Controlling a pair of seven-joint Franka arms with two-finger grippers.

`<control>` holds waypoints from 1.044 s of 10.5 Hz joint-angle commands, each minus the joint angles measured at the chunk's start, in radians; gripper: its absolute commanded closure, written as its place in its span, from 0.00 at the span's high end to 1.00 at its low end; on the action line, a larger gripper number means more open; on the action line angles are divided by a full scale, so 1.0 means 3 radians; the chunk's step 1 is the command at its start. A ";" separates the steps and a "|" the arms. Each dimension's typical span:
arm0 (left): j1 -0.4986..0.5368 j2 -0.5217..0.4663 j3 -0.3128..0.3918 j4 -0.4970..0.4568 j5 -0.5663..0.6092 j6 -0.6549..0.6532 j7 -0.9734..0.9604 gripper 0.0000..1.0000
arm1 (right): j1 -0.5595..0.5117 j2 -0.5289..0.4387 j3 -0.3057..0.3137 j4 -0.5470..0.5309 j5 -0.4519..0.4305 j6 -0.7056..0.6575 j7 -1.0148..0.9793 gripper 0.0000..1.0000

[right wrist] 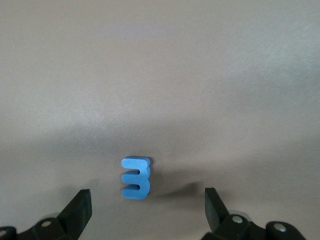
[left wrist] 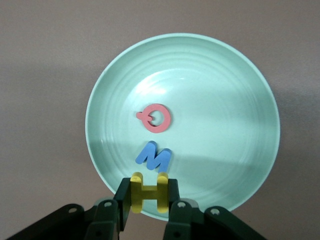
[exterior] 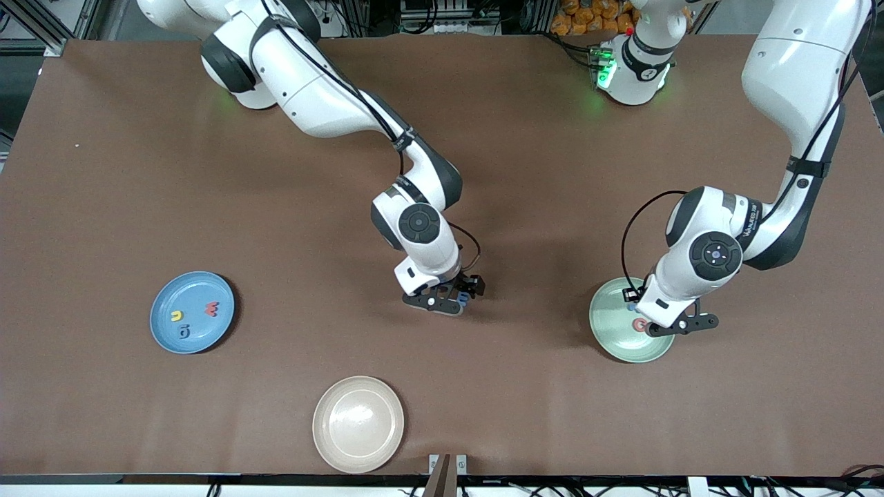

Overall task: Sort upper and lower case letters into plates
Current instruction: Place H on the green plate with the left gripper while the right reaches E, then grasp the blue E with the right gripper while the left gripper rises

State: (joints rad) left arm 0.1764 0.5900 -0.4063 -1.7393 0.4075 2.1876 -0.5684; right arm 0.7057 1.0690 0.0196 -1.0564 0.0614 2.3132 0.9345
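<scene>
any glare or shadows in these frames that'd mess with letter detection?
Front view: sheen on the beige plate, and the left gripper hides part of the mint plate. Left wrist view: highlight on the mint plate above the pink Q, a shadow band across the blue M; yellow H sharp. Right wrist view: blue E sharp, soft shadows across the table.

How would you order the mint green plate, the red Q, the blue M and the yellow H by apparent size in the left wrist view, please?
1. mint green plate
2. red Q, blue M and yellow H: alike; the H, held nearer the camera, is unsure.
</scene>
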 commanded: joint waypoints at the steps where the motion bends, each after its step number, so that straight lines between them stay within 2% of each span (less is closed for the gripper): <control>1: 0.0056 0.0073 -0.0021 0.0004 0.0083 0.0107 0.0044 0.00 | 0.0132 0.0144 -0.0136 0.0193 -0.0056 0.0025 0.0040 1.00; 5: 0.0102 0.0201 -0.0016 0.0030 0.0185 0.0199 0.0044 0.00 | 0.0169 0.0225 -0.0183 0.0198 -0.0270 0.0239 0.0030 1.00; 6: 0.0097 0.0201 -0.0016 0.0035 0.0191 0.0199 0.0033 0.99 | 0.0174 0.0241 -0.0188 0.0198 -0.0322 0.0271 0.0020 1.00; 10: 0.0046 -0.0033 -0.0067 0.0051 0.0155 0.0164 -0.0013 1.00 | 0.0179 0.0246 -0.0188 0.0193 -0.0532 0.0332 -0.0021 1.00; 11: 0.0046 -0.0105 -0.0148 0.0050 0.0145 0.0092 -0.0018 1.00 | 0.0219 0.0246 -0.0188 0.0172 -0.0714 0.0322 -0.0016 1.00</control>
State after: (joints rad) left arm 0.1904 0.6161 -0.4285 -1.7075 0.4366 2.2452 -0.5684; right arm 0.7522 1.1142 -0.0269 -1.0404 -0.0969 2.4088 0.9254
